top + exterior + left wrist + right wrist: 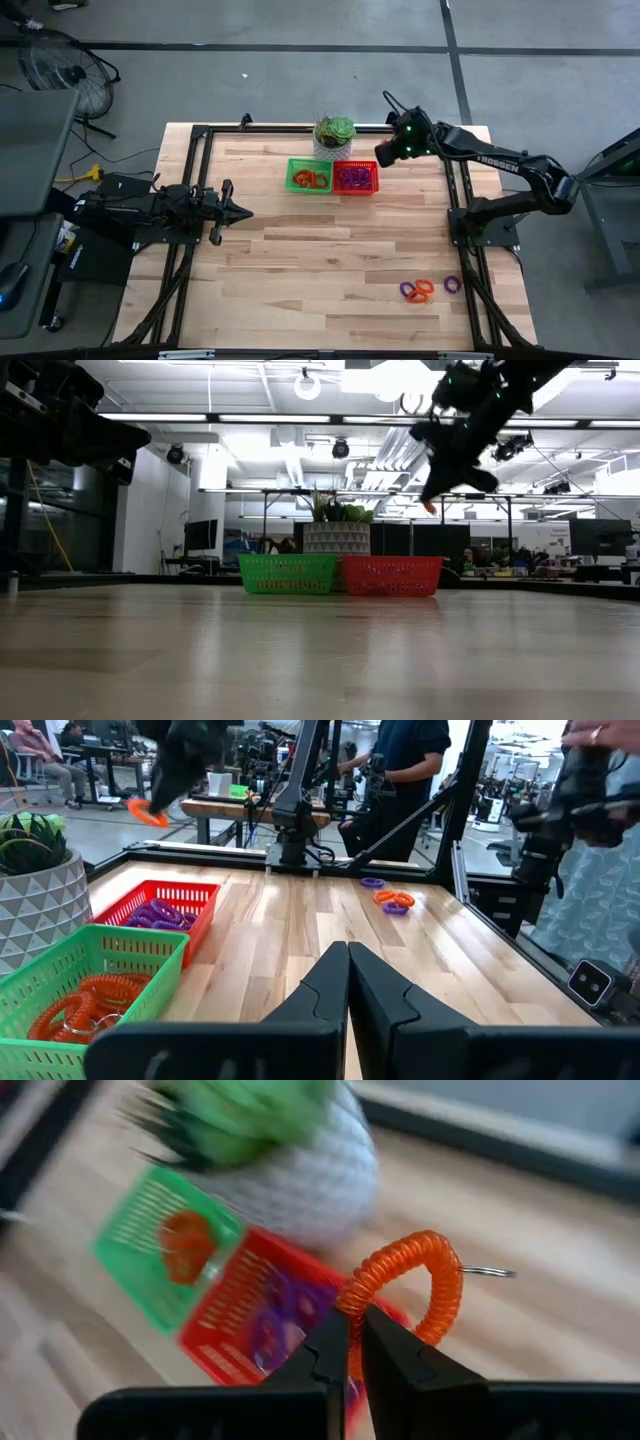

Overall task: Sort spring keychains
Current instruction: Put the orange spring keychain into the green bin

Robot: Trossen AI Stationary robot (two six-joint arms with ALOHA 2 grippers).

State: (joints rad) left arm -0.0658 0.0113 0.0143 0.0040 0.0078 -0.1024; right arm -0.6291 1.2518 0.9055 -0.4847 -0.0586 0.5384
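Note:
My right gripper (355, 1330) hangs in the air just right of the red basket (356, 178) and is shut on an orange spring keychain (405, 1285), seen small in the low view (430, 506) and far off in the left wrist view (148, 815). The green basket (309, 176) holds orange keychains (85, 1005); the red basket holds purple ones (160, 913). Four loose keychains, orange and purple (425, 289), lie on the table near its right front corner. My left gripper (348, 970) waits shut over the table's left side (240, 212). My right gripper pinches the orange keychain's coil (352, 1302) between its two fingertips. The loop stands out beyond the fingers, lifted clear of the table, its metal ring (488, 1271) sticking out to one side.
A potted plant in a white faceted pot (334, 136) stands right behind the two baskets. The baskets sit side by side at the table's far middle. Bare wood spreads across the middle and near part of the table (320, 270). People stand beyond the table in the left wrist view.

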